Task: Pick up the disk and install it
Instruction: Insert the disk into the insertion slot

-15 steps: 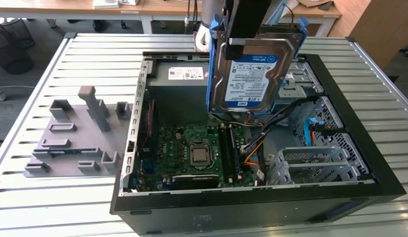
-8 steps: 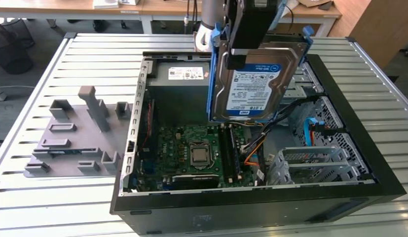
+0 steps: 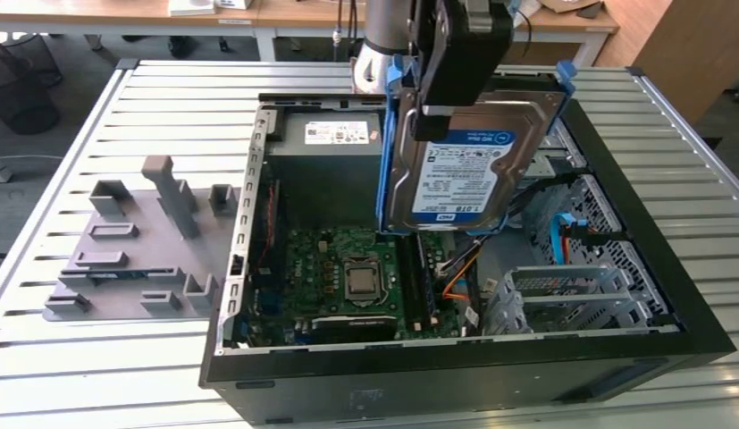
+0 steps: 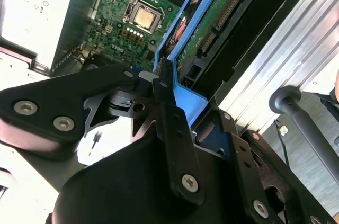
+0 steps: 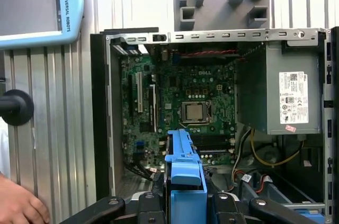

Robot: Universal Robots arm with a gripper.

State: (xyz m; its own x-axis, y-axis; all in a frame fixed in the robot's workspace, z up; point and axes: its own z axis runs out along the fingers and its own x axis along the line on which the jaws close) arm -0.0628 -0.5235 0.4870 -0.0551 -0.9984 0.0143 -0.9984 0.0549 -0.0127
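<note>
The fingers [image 3: 439, 94] gripped the flat silver blue-railed disk [image 3: 465, 170] above the open black computer case [image 3: 465, 375]; pickup looked done, installation remained.

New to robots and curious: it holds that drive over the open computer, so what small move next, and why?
Probably shift toward the exterior view's right: the fingers clamp the silver rectangular hard drive with blue rails upright above the green motherboard, while the grey metal drive cage sits further right.
</note>
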